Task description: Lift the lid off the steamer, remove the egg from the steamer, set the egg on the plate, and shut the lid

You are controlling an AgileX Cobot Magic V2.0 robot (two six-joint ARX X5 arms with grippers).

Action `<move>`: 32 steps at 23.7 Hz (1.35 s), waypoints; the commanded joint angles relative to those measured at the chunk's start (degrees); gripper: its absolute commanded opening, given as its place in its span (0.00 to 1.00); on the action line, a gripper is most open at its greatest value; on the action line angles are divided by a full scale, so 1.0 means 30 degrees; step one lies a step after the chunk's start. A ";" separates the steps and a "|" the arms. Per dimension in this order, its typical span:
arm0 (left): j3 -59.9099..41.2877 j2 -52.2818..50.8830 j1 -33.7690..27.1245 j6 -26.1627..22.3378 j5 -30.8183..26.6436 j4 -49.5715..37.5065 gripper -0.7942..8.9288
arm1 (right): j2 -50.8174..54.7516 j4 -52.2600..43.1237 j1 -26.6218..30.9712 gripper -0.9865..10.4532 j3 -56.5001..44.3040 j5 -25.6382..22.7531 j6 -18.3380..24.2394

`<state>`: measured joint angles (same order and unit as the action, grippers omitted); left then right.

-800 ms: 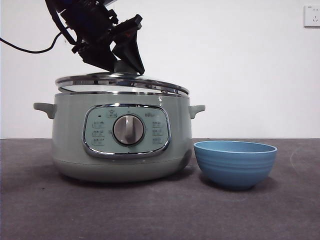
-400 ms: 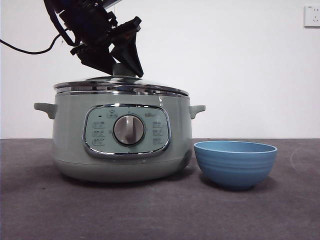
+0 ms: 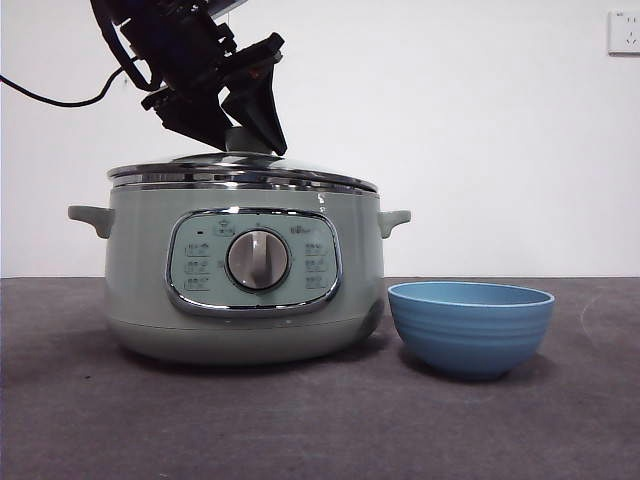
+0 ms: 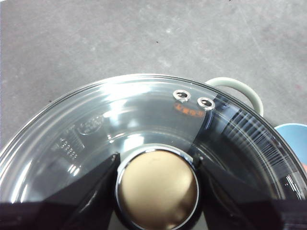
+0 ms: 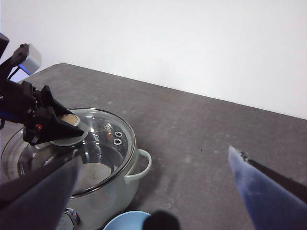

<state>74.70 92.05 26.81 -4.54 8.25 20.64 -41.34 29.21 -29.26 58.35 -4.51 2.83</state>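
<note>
Lid [image 3: 243,170] on steamer [image 3: 240,280], left tool [image 4: 157,191] gripping knob [image 4: 157,188]

Steamer [image 3: 140,290] pale sage-green, chrome rim; lid [image 4: 144,115] clear glass; plate [image 3: 470,327] blue, ridged.

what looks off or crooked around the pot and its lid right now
Nothing stands out. The lid sits level on the steamer, the left gripper has its jaws on either side of the knob, and the blue plate stands upright beside the steamer.

A plain white wall [image 3: 480,130] with a socket [image 3: 624,32] rises behind the dark grey table [image 3: 300,420].
</note>
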 commanded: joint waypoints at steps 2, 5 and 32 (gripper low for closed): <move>-0.0138 0.0474 0.0051 0.0036 -0.0175 0.0597 0.54 | 0.0036 -0.0066 -0.0036 0.58 0.0022 0.0022 0.0015; -0.0138 0.0466 0.0051 0.0036 -0.0197 0.0474 0.53 | 0.0036 -0.0051 -0.0036 0.58 0.0022 0.0029 0.0015; -0.0124 -0.9566 0.0058 0.2215 -0.0036 0.5909 0.53 | 0.0029 0.4182 -0.0036 0.58 0.0022 0.3286 -0.0168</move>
<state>74.65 64.99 26.85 -0.54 8.08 36.95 -41.34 41.45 -29.26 58.35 4.40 2.79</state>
